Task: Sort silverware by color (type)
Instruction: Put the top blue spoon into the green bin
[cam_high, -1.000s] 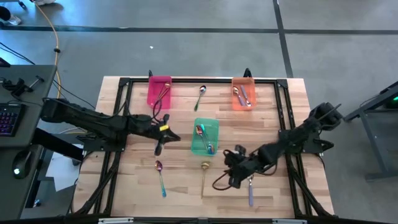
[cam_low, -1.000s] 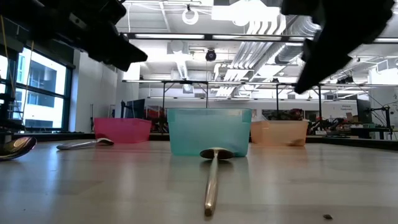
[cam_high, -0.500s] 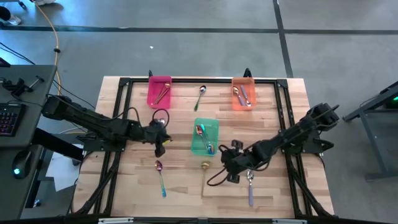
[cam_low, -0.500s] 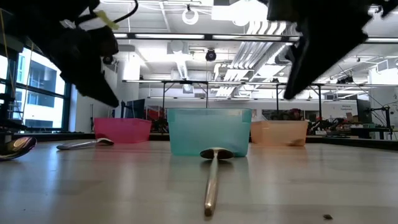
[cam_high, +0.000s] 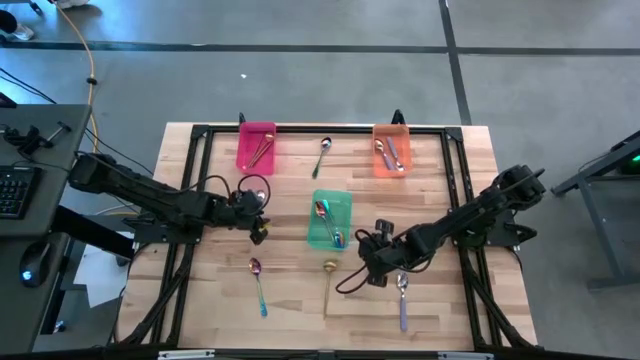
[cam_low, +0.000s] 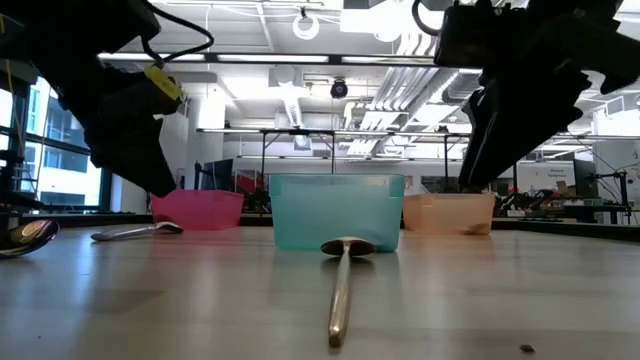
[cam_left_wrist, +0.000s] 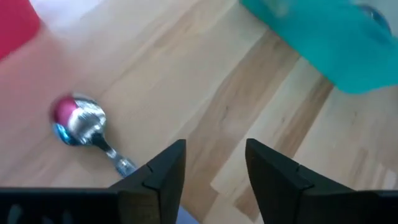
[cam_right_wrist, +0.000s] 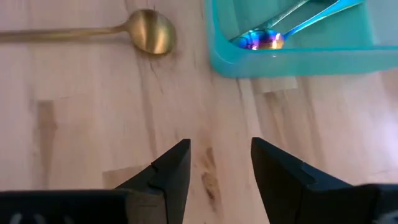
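Observation:
Several spoons lie flat on the wooden table. A gold spoon (cam_high: 328, 283) lies near the front middle, with its bowl (cam_right_wrist: 151, 31) ahead of my right gripper (cam_right_wrist: 221, 149), which hovers open above bare wood. An iridescent teal-handled spoon (cam_high: 258, 284) lies front left; another spoon's bowl (cam_left_wrist: 78, 118) shows beside my left gripper (cam_left_wrist: 214, 149), which is open, tipped downward and empty. A purple-handled spoon (cam_high: 402, 300) lies under my right arm. A silver spoon (cam_high: 322, 155) lies at the far middle. In the high view my left gripper (cam_high: 259, 232) is left of the teal bin and my right gripper (cam_high: 368, 268) is at its near right.
A pink bin (cam_high: 257, 147) at the far left holds gold spoons. An orange bin (cam_high: 391, 152) at the far right holds spoons. The teal bin (cam_high: 330, 218) in the middle holds iridescent spoons (cam_right_wrist: 264, 38). A black frame (cam_high: 300, 128) runs along the table's edges.
My left gripper has tipped from nearly level to pointing steeply down, has rolled, and has sunk a little, drawing back toward the table's left. My right gripper has crept toward the table's far side and slightly down. No spoon has moved.

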